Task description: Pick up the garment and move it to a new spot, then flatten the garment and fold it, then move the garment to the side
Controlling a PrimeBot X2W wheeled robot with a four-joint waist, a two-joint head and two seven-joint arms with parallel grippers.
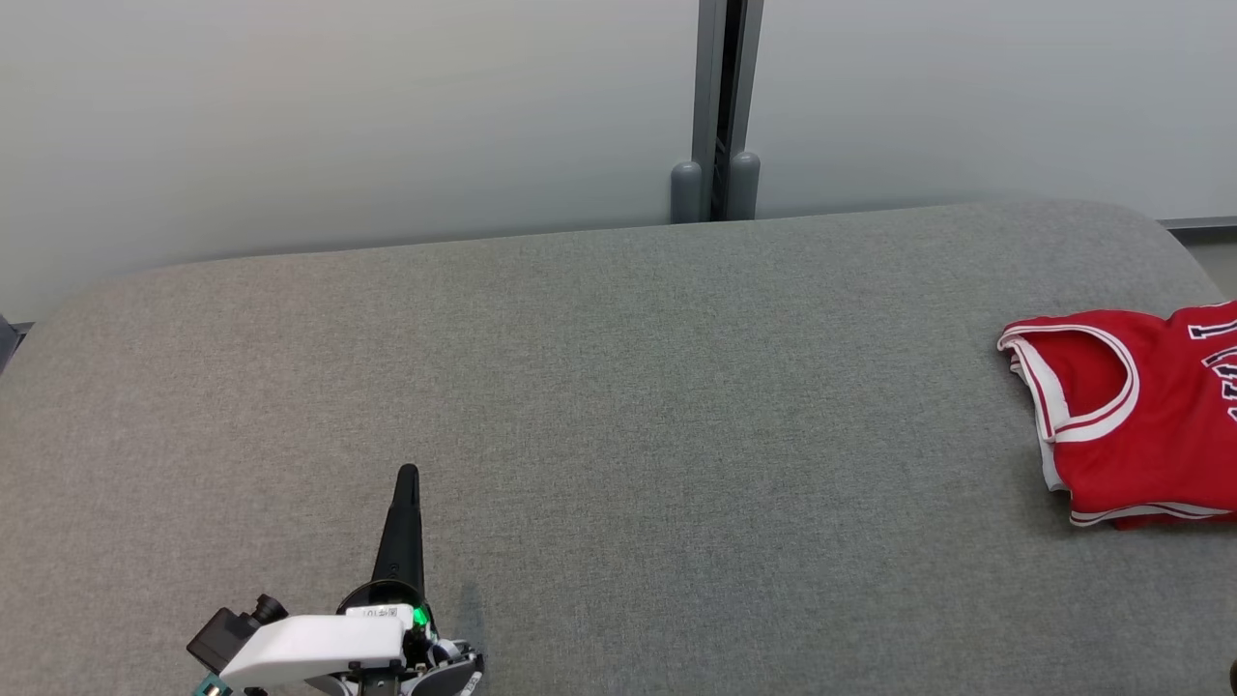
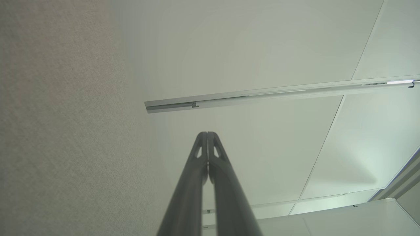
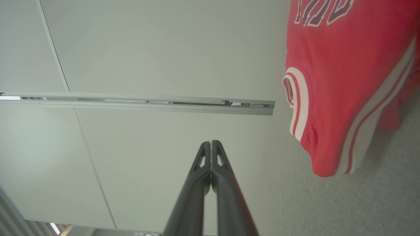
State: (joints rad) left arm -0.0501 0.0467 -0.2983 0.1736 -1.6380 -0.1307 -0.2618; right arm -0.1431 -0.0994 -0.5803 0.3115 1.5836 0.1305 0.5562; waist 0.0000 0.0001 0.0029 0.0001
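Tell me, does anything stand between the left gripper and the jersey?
Nothing visible does. Bare grey table lies between the left gripper, at the lower left of the head view, and the jersey at its right edge.

The head camera looks down from high up at the grey top [image 1: 618,387], with the pale wall [image 1: 338,126] behind. Each wrist camera sits low and close to the top, looking along the left gripper [image 2: 207,135] or right gripper [image 3: 211,143] at the wall. Head and right wrist views both show the red shirt [image 1: 1131,416]
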